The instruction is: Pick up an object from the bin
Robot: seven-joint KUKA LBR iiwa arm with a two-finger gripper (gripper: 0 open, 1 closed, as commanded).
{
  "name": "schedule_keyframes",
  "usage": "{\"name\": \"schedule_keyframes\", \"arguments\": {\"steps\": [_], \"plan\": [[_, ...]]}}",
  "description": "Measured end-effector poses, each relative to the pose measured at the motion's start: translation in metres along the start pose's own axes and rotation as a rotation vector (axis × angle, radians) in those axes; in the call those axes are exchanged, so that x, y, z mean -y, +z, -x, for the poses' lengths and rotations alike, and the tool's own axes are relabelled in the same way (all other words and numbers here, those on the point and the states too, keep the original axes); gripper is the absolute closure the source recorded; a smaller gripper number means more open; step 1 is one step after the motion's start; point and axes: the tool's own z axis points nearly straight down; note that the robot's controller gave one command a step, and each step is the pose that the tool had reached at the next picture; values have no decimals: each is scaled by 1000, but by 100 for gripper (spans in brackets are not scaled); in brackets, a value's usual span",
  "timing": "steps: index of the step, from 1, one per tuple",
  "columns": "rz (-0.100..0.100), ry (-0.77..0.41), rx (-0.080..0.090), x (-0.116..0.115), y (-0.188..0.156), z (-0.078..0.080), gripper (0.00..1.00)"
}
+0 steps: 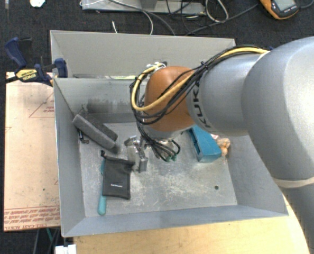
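My gripper [137, 151] hangs low over the middle of the bin floor, under the orange wrist cover. Its tip is just above the upper right corner of a flat black pouch [117, 180] that lies left of centre. A teal stick [101, 196] pokes out from under the pouch's left side and points toward the front wall. Up and to the left, a long dark grey bar-shaped tool [95, 130] lies slanted against the left wall.
A blue block [204, 143] lies at the right of the bin, with a small beige thing [224, 146] beside it. The arm and its cables cover the back right of the bin. Bare floor shows at front right.
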Motion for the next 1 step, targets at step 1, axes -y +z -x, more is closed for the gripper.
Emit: {"name": "schedule_keyframes", "arguments": {"steps": [1], "plan": [[4, -262, -1, 4, 5, 16, 100]]}}
